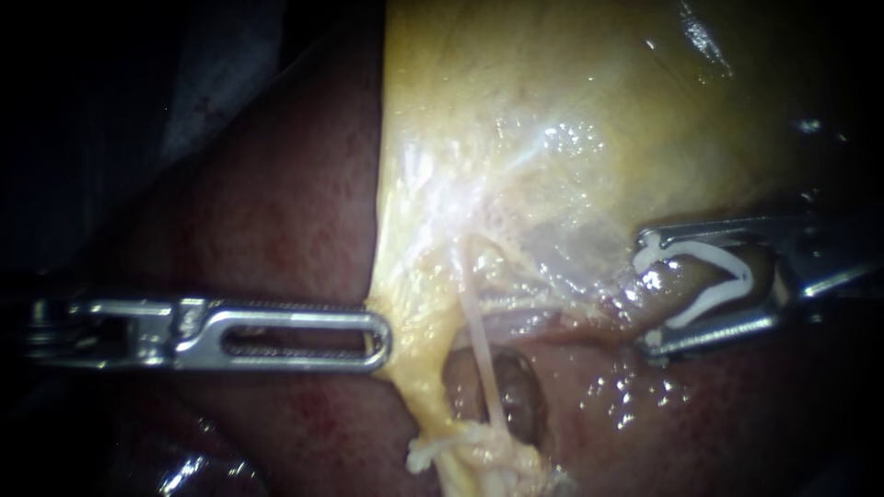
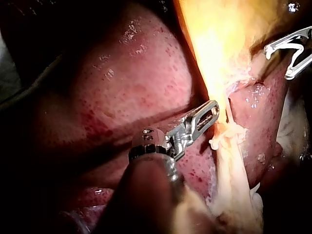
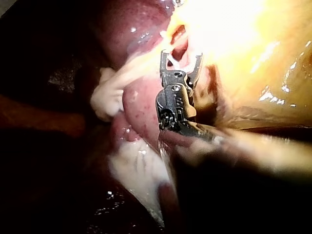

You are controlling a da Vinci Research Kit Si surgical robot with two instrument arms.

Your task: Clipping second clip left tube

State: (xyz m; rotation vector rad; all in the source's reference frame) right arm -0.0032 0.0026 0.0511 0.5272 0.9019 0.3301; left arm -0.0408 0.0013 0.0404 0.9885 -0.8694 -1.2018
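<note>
Filling the view, the dark liver (image 1: 267,212) lies beside the yellow gallbladder (image 1: 571,101). Jaws of the left instrument (image 1: 380,333) clamp the gallbladder's edge. Jaws of the right instrument (image 1: 647,290) cradle 1 open white clip (image 1: 709,304), well apart from the thin tube (image 1: 481,345). No clip shows on that tube, so the clipping is not yet done.

The left instrument (image 1: 376,336) pinches the edge of the yellow gallbladder (image 1: 552,110), while the right instrument (image 1: 646,290) holds an open white clip (image 1: 741,276).
</note>
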